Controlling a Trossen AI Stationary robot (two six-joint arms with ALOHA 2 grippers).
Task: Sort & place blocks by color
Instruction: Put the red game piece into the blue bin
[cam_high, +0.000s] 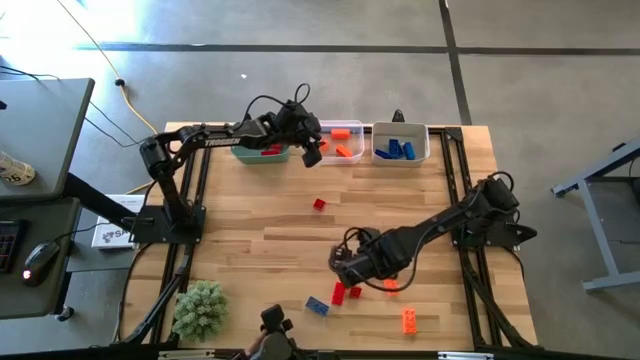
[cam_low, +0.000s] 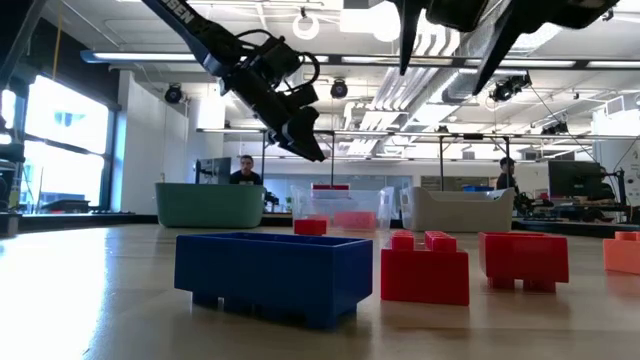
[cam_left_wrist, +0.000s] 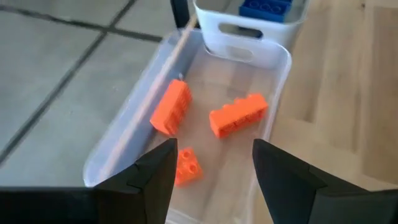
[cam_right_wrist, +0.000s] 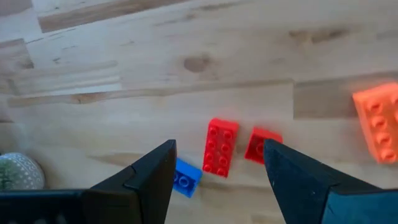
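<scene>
Underneath everything lies a pale wooden surface (cam_high: 250, 240) on a grey concrete floor (cam_high: 540, 80), with a fuzzy green ball (cam_high: 199, 309) at its near-left corner. Across the low view, the room behind shows ceiling lights, bright windows and two people at desks. Along the far edge stand a green bin (cam_high: 258, 152), a clear bin (cam_high: 343, 143) and a white bin (cam_high: 400, 144). Hovering over the clear bin, the left gripper (cam_high: 312, 152) has its fingers apart and empty; three orange blocks (cam_left_wrist: 237, 114) lie in that bin below it. Red blocks sit in the green bin, blue ones (cam_high: 394, 149) in the white. Further right, the right gripper (cam_high: 345, 268) hangs partly open, holding nothing, above two red blocks (cam_right_wrist: 221, 147) near a blue block (cam_high: 317, 306) and orange blocks (cam_high: 410, 320).
</scene>
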